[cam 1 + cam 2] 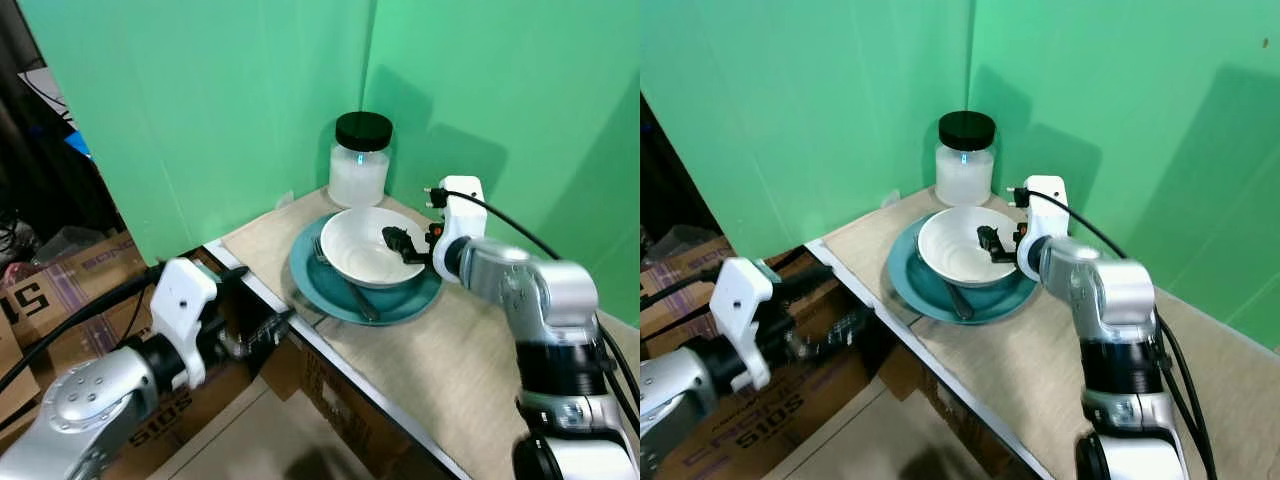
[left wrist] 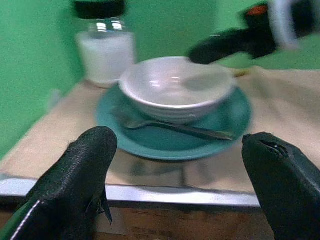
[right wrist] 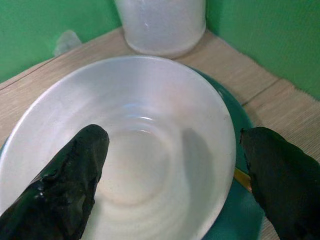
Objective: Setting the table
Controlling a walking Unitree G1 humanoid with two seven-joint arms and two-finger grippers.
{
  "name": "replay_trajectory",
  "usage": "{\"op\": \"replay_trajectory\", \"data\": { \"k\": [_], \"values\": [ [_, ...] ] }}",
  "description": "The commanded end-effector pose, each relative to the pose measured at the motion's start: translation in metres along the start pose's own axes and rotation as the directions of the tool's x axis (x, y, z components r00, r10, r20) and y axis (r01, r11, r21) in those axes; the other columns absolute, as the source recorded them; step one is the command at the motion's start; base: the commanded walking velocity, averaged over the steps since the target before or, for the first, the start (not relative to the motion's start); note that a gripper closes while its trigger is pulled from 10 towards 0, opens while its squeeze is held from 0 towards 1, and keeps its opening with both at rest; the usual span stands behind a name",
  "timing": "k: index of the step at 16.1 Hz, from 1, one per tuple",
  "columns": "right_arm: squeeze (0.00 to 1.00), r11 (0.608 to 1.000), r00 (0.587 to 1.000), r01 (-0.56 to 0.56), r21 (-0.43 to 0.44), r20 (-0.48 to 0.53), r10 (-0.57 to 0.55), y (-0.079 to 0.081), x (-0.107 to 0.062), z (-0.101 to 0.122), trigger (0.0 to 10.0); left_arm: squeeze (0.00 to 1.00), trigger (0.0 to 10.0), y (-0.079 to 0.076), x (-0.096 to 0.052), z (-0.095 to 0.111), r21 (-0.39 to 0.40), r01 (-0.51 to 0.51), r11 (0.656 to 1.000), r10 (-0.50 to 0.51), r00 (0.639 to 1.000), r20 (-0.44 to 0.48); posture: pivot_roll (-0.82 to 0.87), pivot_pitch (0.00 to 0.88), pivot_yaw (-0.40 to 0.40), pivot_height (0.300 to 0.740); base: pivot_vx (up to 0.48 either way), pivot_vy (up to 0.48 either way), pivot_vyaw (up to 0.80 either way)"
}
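beige table (image 1: 470,360) in green-walled corner (image 1: 250,110) holds teal plate (image 1: 318,285)

We are seeing a glossy white bowl (image 1: 365,246) sitting on a smooth teal plate (image 1: 312,278), a metal fork (image 2: 180,129), and a matt wood-grain tabletop.

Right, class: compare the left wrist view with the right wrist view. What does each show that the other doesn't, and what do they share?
Left wrist view, not the right: the fork lying on the teal plate beside the white bowl, the jar's black lid, the table edge, and the right hand reaching over the bowl.

Right wrist view, not the left: the bowl's empty inside, seen from above.

Both: bowl, plate, frosted jar, wood-grain tabletop, green wall.
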State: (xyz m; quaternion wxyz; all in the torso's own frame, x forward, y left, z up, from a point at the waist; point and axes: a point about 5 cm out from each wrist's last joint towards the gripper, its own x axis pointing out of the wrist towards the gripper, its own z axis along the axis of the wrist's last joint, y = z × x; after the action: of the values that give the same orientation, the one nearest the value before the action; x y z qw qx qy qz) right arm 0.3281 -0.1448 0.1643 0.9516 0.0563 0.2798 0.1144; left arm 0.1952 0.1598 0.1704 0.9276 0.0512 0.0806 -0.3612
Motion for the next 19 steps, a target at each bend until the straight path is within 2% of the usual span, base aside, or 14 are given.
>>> {"op": "replay_trajectory", "data": {
  "k": [1,2,3,9,10,11,12,13,14,19],
  "values": [
    [1.00,0.999,1.000,0.016,0.041,-0.009,-0.016,-0.002,0.002,0.006,10.0,0.96,10.0,-0.003,-0.005,0.003,-0.001,0.050,0.999,-0.050,0.999,-0.001,-0.03,0.020,-0.009,0.740,0.000,0.000,0.00],
    [0.00,0.997,0.998,0.043,0.068,-0.042,-0.041,-0.006,0.006,0.005,10.0,0.14,10.0,-0.005,-0.007,0.003,-0.007,0.068,0.998,-0.068,0.998,-0.003,-0.03,0.020,-0.010,0.740,0.000,0.000,0.00],
    [0.00,0.995,0.998,0.049,0.086,-0.050,-0.045,-0.008,0.007,0.005,10.0,0.00,10.0,-0.005,-0.007,0.002,-0.010,0.075,0.997,-0.075,0.997,-0.006,-0.03,0.018,-0.013,0.740,0.000,0.000,0.00],
    [0.00,0.974,0.992,0.072,0.214,-0.117,-0.047,-0.020,0.011,0.001,10.0,0.00,10.0,-0.006,-0.010,-0.003,-0.025,0.105,0.994,-0.106,0.994,-0.027,-0.04,0.013,-0.013,0.740,0.000,0.000,0.00],
    [0.00,0.971,0.992,0.064,0.230,-0.121,-0.037,-0.020,0.011,0.001,9.5,0.00,10.0,-0.006,-0.010,-0.003,-0.027,0.106,0.994,-0.107,0.994,-0.027,-0.04,0.012,-0.013,0.740,0.000,0.000,0.00],
    [0.00,0.966,0.992,0.043,0.255,-0.130,-0.010,-0.019,0.011,0.001,3.2,0.00,10.0,-0.006,-0.009,-0.004,-0.034,0.111,0.993,-0.112,0.993,-0.026,-0.04,0.012,-0.013,0.740,0.000,0.000,0.00],
    [0.00,0.964,0.991,0.035,0.264,-0.132,0.000,-0.018,0.011,0.001,2.0,0.00,10.0,-0.007,-0.008,-0.004,-0.036,0.114,0.993,-0.115,0.993,-0.025,-0.04,0.012,-0.013,0.740,0.000,0.000,0.00],
    [0.00,0.964,0.991,0.031,0.265,-0.133,0.005,-0.018,0.011,0.002,1.6,0.00,10.0,-0.008,-0.007,-0.005,-0.039,0.119,0.992,-0.120,0.993,-0.024,-0.04,0.010,-0.014,0.740,0.000,0.000,0.00],
    [0.00,0.963,0.991,0.025,0.270,-0.133,0.011,-0.017,0.011,0.002,0.0,0.00,10.0,-0.009,-0.007,-0.006,-0.041,0.127,0.991,-0.128,0.991,-0.025,-0.04,0.010,-0.014,0.740,0.000,0.000,0.00],
    [0.00,0.958,0.992,0.011,0.287,-0.127,0.027,-0.015,0.012,0.004,0.0,0.00,10.0,-0.010,-0.006,-0.007,-0.041,0.142,0.989,-0.143,0.989,-0.027,-0.04,0.009,-0.012,0.740,0.000,0.000,0.00]
  ]
}}
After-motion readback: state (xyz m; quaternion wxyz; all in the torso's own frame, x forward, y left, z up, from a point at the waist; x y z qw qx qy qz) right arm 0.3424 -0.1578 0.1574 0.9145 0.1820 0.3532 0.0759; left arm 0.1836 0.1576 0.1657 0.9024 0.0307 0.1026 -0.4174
